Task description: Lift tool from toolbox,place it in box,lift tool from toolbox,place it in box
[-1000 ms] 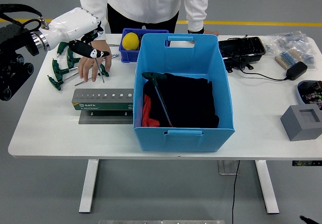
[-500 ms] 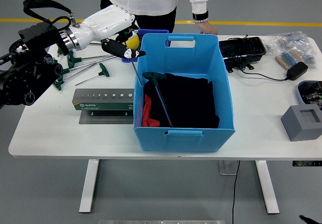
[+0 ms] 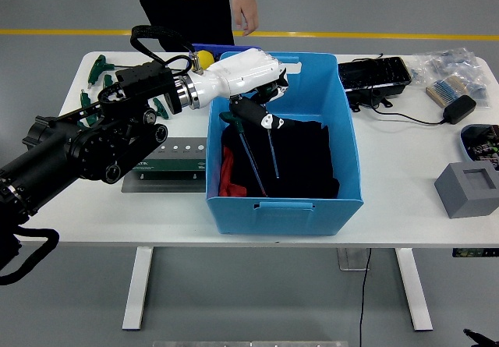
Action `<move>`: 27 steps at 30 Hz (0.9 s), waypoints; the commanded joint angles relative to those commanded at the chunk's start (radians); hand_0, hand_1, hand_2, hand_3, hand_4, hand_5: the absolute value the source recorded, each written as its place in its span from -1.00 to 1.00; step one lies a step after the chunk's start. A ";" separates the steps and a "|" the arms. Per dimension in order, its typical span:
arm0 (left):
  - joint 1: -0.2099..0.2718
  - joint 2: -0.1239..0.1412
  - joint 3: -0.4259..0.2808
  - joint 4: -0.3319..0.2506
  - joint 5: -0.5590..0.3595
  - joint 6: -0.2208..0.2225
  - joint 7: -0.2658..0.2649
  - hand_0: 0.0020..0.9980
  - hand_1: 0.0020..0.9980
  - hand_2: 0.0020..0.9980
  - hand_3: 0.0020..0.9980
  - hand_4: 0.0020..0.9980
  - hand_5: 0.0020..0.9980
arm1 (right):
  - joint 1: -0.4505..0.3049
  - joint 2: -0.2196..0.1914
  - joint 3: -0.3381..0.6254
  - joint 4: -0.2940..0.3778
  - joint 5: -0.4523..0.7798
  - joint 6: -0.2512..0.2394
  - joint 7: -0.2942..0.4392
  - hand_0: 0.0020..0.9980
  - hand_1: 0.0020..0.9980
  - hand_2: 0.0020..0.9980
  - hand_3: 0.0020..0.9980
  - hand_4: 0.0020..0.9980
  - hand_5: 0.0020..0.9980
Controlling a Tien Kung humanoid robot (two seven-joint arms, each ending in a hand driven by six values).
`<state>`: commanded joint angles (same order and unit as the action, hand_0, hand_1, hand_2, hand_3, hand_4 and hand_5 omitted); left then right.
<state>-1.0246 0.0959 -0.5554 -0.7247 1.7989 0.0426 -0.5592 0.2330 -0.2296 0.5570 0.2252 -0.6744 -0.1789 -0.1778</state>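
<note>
Since half a second ago the left hand (image 3: 261,104) has swung from beside the blue box (image 3: 284,132) to over its inside, fingers clamped on a green-handled T-wrench (image 3: 272,140) whose shaft hangs down over the black cloth (image 3: 300,160). Another T-wrench (image 3: 245,148) lies in the box on that cloth. More wrenches (image 3: 97,70) remain on the white table (image 3: 405,183) at the left, behind the green tool holder (image 3: 168,160), now partly hidden by the arm. The person's hand (image 3: 245,8) hangs at the far edge.
</note>
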 joint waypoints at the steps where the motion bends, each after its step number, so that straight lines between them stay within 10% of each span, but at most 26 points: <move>1: 0.001 -0.005 0.012 0.009 -0.009 -0.002 -0.006 -0.59 -0.78 -0.56 -0.45 0.60 -0.13 | 0.000 0.000 -0.001 0.000 0.001 0.000 0.000 0.24 0.19 0.34 0.08 0.55 0.31; 2: 0.001 -0.009 0.022 0.016 -0.016 -0.003 -0.010 -0.59 -0.78 -0.56 -0.45 0.60 -0.13 | 0.001 0.000 -0.001 0.000 0.001 0.000 0.000 0.24 0.19 0.34 0.08 0.55 0.31; 3: 0.002 -0.012 0.034 0.023 -0.024 -0.003 -0.015 -0.41 -0.39 -0.12 -0.08 0.75 0.07 | 0.001 -0.001 0.000 0.000 0.001 0.000 0.000 0.24 0.20 0.34 0.08 0.55 0.31; 8: 0.008 -0.022 0.063 0.042 -0.043 -0.035 -0.026 -0.41 -0.39 -0.12 -0.08 0.75 0.07 | 0.003 -0.001 0.001 0.000 -0.003 0.001 0.000 0.24 0.20 0.34 0.08 0.55 0.31; 9: 0.009 -0.023 0.065 0.044 -0.044 -0.050 -0.028 -0.12 0.00 0.24 0.07 0.81 0.16 | 0.003 -0.001 0.001 0.000 -0.003 0.001 -0.001 0.24 0.19 0.34 0.08 0.55 0.31; 19: 0.006 -0.024 0.066 0.055 -0.040 -0.208 -0.032 0.14 0.25 0.42 0.18 0.84 0.21 | 0.004 -0.002 0.000 0.000 -0.003 0.002 -0.001 0.24 0.19 0.34 0.08 0.55 0.31; 27: 0.004 -0.020 0.055 0.064 -0.021 -0.235 -0.029 0.46 0.47 0.59 0.23 0.86 0.25 | 0.004 -0.002 -0.002 0.001 0.002 0.001 0.000 0.24 0.20 0.34 0.08 0.54 0.31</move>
<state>-1.0205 0.0759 -0.5000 -0.6606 1.7777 -0.1924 -0.5878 0.2369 -0.2321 0.5553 0.2258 -0.6728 -0.1777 -0.1778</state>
